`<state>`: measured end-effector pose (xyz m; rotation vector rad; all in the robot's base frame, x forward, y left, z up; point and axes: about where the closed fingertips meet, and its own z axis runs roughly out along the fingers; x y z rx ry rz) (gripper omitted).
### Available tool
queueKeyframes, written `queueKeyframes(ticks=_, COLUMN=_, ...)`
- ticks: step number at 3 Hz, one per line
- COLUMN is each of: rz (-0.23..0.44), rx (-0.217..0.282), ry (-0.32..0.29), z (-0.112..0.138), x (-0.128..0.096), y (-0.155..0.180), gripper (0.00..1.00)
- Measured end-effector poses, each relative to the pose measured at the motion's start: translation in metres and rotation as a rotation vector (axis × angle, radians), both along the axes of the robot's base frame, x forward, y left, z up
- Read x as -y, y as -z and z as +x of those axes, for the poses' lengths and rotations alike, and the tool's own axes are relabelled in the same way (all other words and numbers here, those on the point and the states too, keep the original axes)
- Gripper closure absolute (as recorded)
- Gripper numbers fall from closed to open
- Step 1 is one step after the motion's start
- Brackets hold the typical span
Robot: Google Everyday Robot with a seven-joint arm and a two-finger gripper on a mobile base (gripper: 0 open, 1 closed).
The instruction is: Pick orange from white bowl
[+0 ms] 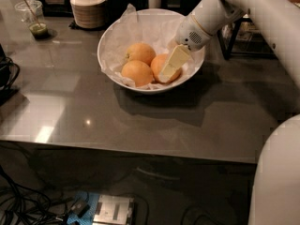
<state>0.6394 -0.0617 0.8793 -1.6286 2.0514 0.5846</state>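
Observation:
The white bowl [106, 40], lined with crinkled white paper, stands at the back middle of the grey table. Three oranges lie in it: one at the back left [139, 53], one at the front [136, 73] and one at the right [156, 67]. My gripper [169, 65] reaches down into the bowl from the upper right. It sits right on the right orange, and its cream part covers that orange's right side. The orange rests in the bowl against the other two.
A stack of small beige bowls [87, 7] stands behind the bowl, beside dark containers. A plastic cup [33, 18] with green contents and a straw is at the back left. A black rack [234, 32] is at the right, cables [7, 74] are at the left edge, and my white body [276, 182] is at the lower right.

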Motion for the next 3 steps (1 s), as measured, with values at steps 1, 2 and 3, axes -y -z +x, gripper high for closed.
queueKeyframes(ticks=1, rz=0.009, rx=0.01, ry=0.013, z=0.0021, x=-0.0008, y=0.003, gripper=0.15)
queueKeyframes(ticks=2, rz=0.006, rx=0.032, ry=0.027, z=0.0036, x=-0.0028, y=0.005, gripper=0.23)
queueKeyframes(ticks=3, rz=-0.018, rx=0.06, ry=0.043, z=0.0015, x=-0.0011, y=0.0071, gripper=0.24)
